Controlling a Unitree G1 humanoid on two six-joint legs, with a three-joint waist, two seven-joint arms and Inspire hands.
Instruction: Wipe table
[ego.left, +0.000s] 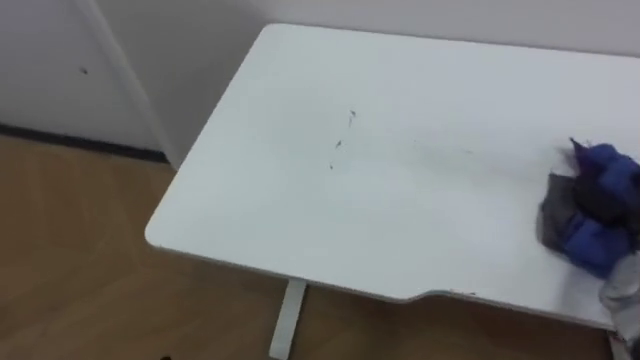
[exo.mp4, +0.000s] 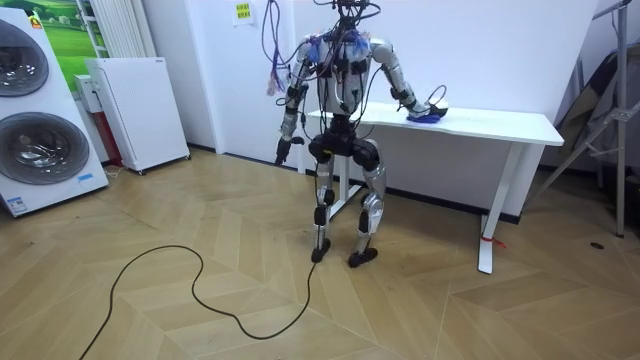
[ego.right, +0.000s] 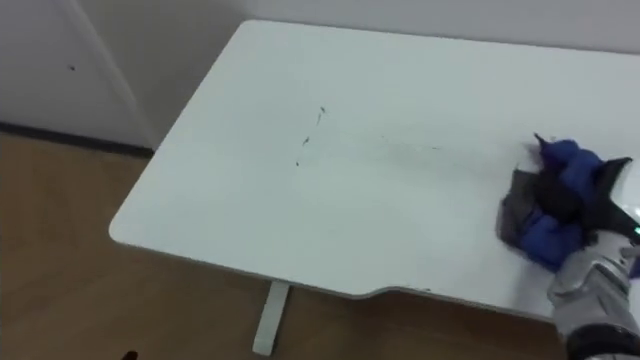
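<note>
Right eye view shows the blue and grey cloth (ego.right: 548, 235) bunched in a heap on the table (ego.right: 300, 210), near the table's middle and close to its front edge. The right hand (ego.right: 588, 197) comes in over that front edge. Its dark fingers are sunk into the folds and curled round the cloth, with blue fabric bulging above and below them. A few small dark marks (ego.right: 310, 130) speckle the white top toward the table's left end, well apart from the cloth, and a fainter streak runs from them toward the cloth. Below the front edge stands a white table leg (ego.right: 266, 315), on a wooden floor (ego.right: 60, 260).

From the room view the robot stands upright at the front of the table, at its left end, with its right arm stretched out over the top. The left hand (exo.mp4: 283, 152) hangs at its side off the table's left end, clear of the top. Its fingers are open
</note>
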